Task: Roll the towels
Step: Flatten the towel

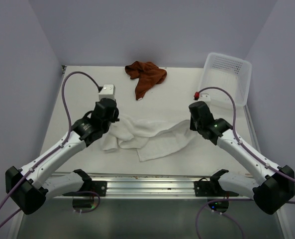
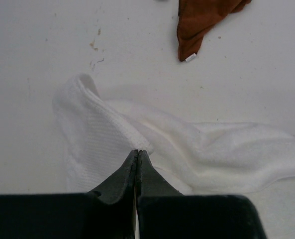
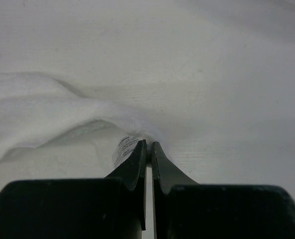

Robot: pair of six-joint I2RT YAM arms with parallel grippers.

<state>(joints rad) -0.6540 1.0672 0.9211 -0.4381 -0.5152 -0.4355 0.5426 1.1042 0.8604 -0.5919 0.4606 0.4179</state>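
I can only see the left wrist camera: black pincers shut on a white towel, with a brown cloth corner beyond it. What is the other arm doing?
Observer: The right gripper is pinching the opposite end of the same white towel, right beside its label.
Operator: So is the towel rolled up?
Observer: No. From above it lies crumpled and loosely spread between the left gripper and the right one.
Operator: And that brown cloth, is it rolled?
Observer: No, the brown towel lies in a bunched heap at the back of the table, with neither gripper near it.
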